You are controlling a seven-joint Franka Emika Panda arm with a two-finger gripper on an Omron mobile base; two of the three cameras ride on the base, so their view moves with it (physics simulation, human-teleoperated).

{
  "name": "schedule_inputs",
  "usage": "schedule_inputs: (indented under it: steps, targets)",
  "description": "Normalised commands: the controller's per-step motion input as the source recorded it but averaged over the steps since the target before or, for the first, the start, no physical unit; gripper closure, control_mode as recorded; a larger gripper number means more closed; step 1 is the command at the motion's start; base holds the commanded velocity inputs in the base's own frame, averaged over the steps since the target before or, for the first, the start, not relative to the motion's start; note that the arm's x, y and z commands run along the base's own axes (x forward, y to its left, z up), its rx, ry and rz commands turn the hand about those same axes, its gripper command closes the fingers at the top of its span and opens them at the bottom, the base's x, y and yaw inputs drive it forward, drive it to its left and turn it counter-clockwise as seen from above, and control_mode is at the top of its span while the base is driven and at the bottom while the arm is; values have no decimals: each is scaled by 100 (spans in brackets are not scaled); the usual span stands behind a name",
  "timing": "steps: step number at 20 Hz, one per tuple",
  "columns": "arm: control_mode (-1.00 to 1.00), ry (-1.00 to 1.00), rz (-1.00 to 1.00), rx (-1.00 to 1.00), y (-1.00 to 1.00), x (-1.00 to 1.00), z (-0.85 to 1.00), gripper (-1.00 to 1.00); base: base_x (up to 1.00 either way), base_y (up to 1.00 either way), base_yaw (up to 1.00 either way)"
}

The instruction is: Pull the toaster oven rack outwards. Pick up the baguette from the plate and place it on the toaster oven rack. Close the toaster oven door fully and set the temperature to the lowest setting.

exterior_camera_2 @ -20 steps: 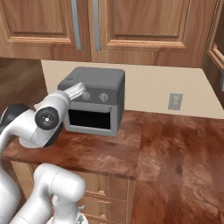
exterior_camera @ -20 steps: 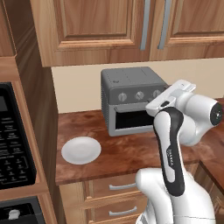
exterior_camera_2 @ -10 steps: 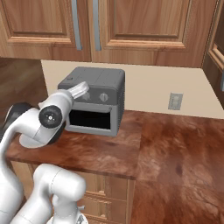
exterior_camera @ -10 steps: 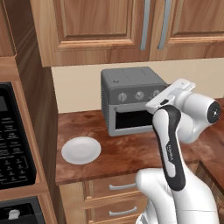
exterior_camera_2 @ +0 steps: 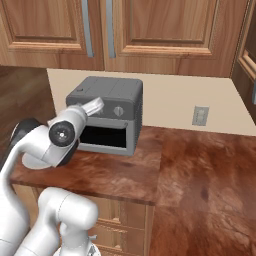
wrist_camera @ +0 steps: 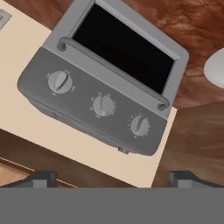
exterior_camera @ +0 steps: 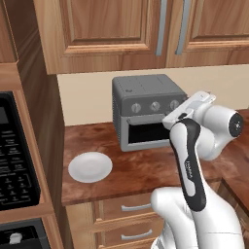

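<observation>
Wood counter (exterior_camera_2: 200, 165) ran under everything, toaster oven (exterior_camera: 146, 109) sat at the back by the wall, its door (wrist_camera: 124, 50) looked shut I think, white plate (exterior_camera: 90, 167) lay left of it and looked bare, gripper (wrist_camera: 111, 179) hung in front with jaws spread wide, gripping nothing

Plate (wrist_camera: 217, 68) cut by hand view's edge

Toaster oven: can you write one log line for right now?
toaster oven door: shut | plate: bare | gripper: jaws open, holding nothing, facing knobs
</observation>
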Motion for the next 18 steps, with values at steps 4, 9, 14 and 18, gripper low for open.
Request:
schedule_inputs:
  steps: [4, 9, 14, 18]
  targets:
    - [-100, 4, -2, 0, 0, 16, -13, -100, 0, 0, 0]
    - [-100, 0, -7, 0, 2, 39, 0, -100, 0, 0, 0]
    - [-100, 1, -7, 0, 1, 35, -7, -100, 0, 0, 0]
    - [-100, 6, -1, 0, 0, 11, -15, -100, 0, 0, 0]
